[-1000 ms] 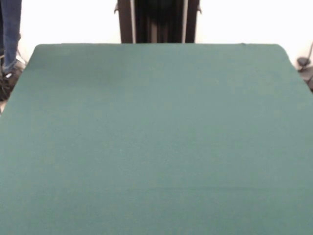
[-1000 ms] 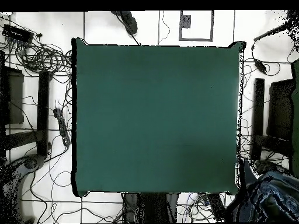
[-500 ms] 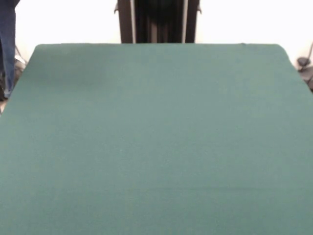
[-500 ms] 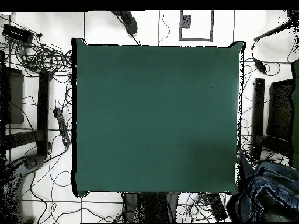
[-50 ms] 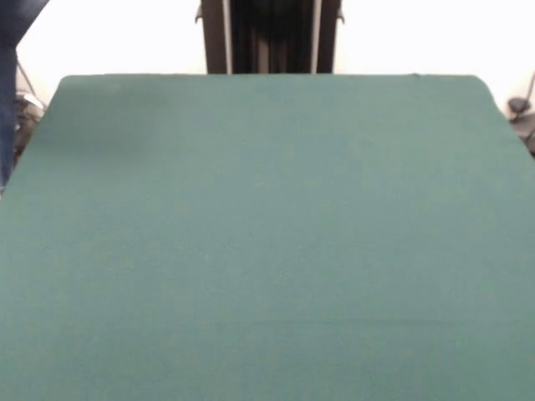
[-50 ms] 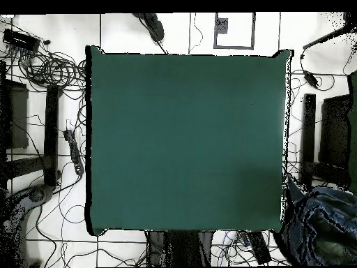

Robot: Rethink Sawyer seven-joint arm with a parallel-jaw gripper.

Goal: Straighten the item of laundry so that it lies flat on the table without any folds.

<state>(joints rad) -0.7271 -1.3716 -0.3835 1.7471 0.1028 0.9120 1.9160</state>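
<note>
Since the earlier pictures, the only thing that has shifted is a person in blue denim (image 6: 321, 223) standing off the table's corner: in the overhead view the denim mass has moved slightly along the edge, and in the front view the blue-clad figure (image 5: 10, 92) at the left margin now shows a little more at the top corner. The table itself looks the same as before.

The large rectangular table with a plain dark green felt-like top (image 6: 185, 143) fills most of both views, and its surface is bare. No pair of jeans, and no other laundry item, lies anywhere on it. The task's garment is therefore not on the table; whether the denim at the corner is clothing being worn or the garment being carried cannot be told.

The robot's black pedestal (image 5: 269, 35) stands at the table's edge. Neither the arm nor the gripper appears in either view, so whether its fingers are apart or together cannot be seen.

Because both garment and gripper are missing, no direction between them and no long axis can be given. The straightening has probably not started and seems to wait on the garment being laid down.

There are no containers. Loose black cables (image 6: 52, 70) lie on the pale floor beside the table.
</note>
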